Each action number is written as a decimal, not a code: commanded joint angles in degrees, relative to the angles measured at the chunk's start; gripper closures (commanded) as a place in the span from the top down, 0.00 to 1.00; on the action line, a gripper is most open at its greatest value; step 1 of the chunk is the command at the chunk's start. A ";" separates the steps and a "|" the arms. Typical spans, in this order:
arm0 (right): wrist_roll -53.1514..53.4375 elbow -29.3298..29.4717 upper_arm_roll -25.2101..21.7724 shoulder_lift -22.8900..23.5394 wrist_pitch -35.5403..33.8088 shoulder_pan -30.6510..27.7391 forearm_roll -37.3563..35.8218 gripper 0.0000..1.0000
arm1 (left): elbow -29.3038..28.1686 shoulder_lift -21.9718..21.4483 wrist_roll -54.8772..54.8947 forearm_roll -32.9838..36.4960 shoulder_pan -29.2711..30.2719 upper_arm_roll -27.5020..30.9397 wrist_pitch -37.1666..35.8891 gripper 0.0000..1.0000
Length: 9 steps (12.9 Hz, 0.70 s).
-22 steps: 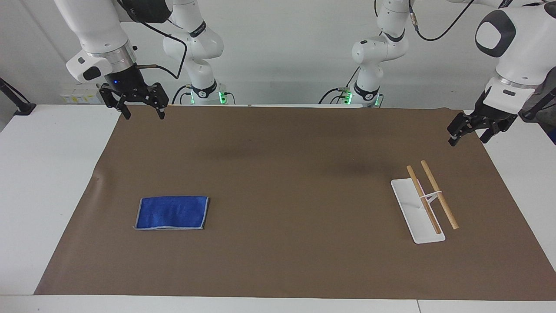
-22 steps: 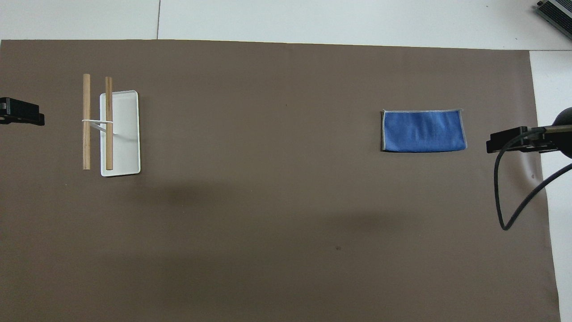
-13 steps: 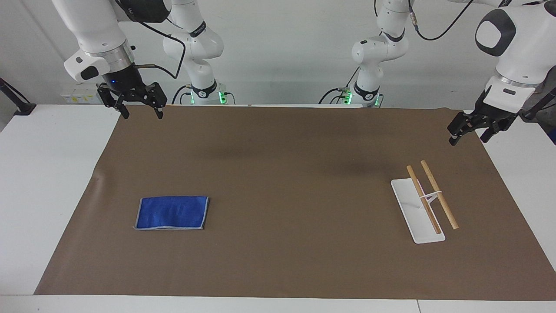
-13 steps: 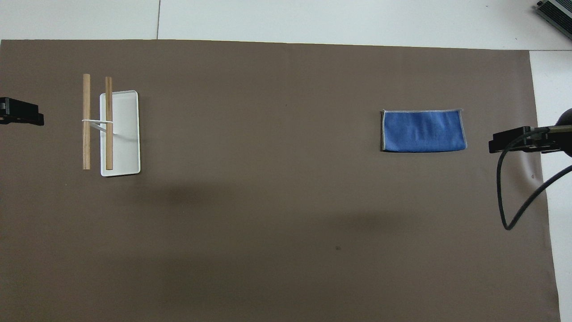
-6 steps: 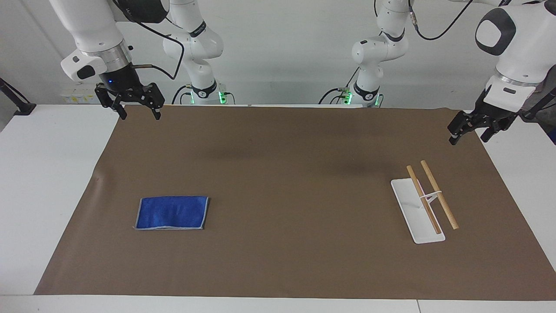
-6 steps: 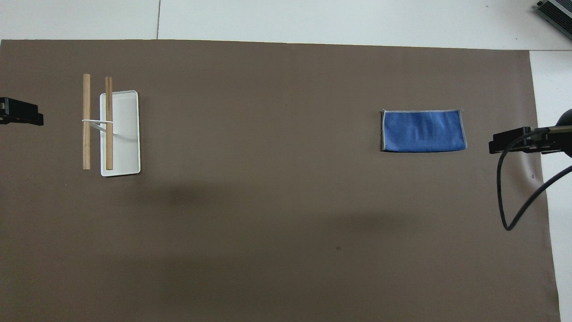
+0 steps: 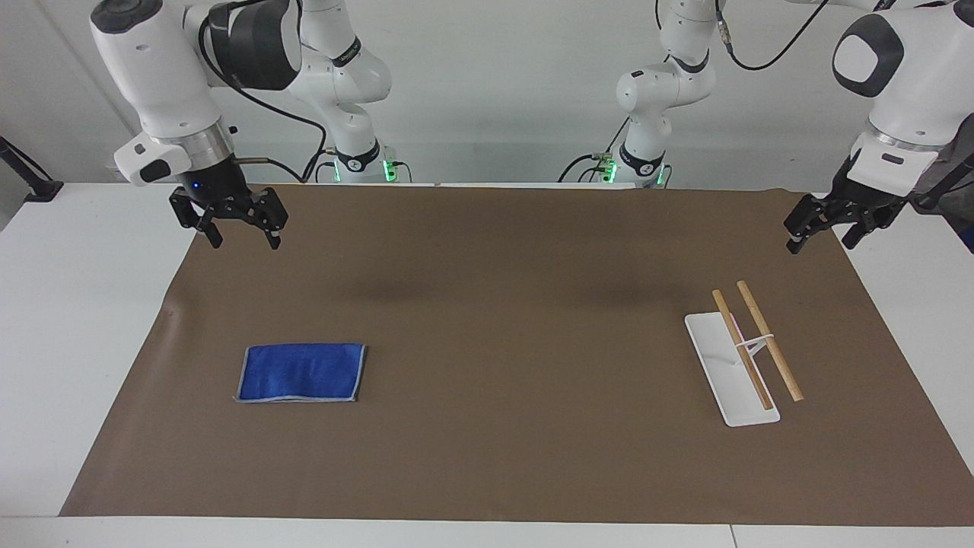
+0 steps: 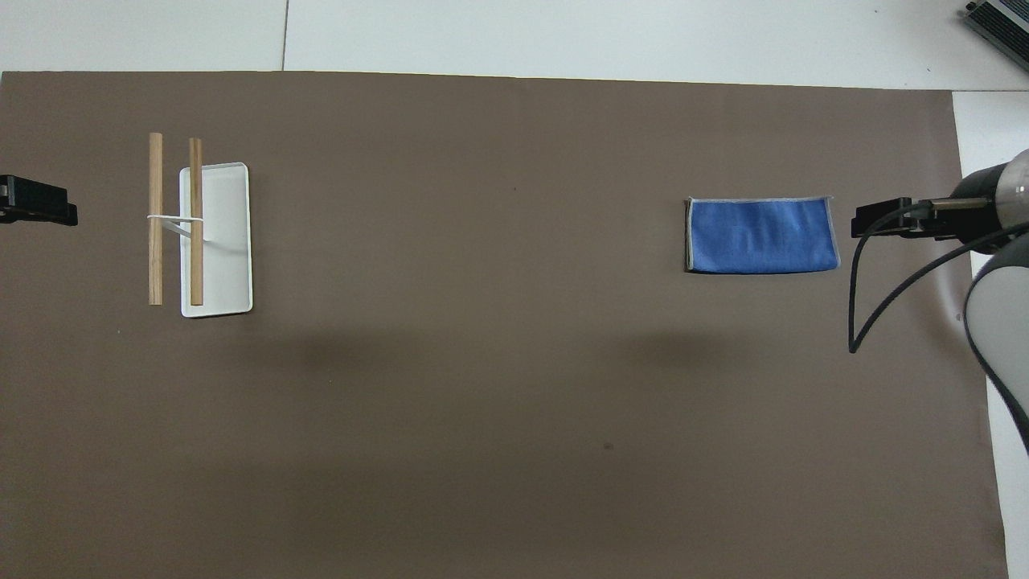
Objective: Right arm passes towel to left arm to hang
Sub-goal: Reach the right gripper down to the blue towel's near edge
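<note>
The towel [image 7: 300,372] [image 8: 761,236], a blue cloth with pale edging, lies folded flat on the brown mat toward the right arm's end of the table. My right gripper [image 7: 243,240] [image 8: 882,219], showing a small blue light, hangs open and empty above the mat's edge at that end, apart from the towel. My left gripper [image 7: 820,242] [image 8: 38,211] hangs open and empty over the mat's edge at the left arm's end, and that arm waits.
A rack with a white base [image 7: 719,361] [image 8: 227,241] and two raised wooden rods [image 7: 768,341] [image 8: 155,217] stands toward the left arm's end. The brown mat [image 7: 487,304] covers most of the white table. A black cable [image 8: 864,297] loops from the right wrist.
The right gripper has come down and moved out over the mat toward the towel, still open. The left arm, towel and rack have not moved.
</note>
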 commanded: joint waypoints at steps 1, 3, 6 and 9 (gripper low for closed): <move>-1.12 -4.33 0.24 2.36 7.22 -0.69 -0.26 1.00 | -0.92 -1.13 -0.47 0.75 0.28 -0.15 -0.51 1.00; -1.12 -4.96 0.24 6.31 11.37 -0.78 -0.26 1.00 | -0.92 -1.13 -0.47 0.75 0.28 -0.15 -0.51 1.00; -1.47 -7.41 0.24 11.67 19.44 -1.30 -0.26 1.00 | -0.92 -1.13 -0.56 0.75 0.36 -0.15 -0.42 1.00; -0.95 -9.79 0.33 14.49 27.81 -0.87 -0.26 1.00 | -0.92 -1.13 -0.56 0.75 0.36 -0.15 -0.42 1.00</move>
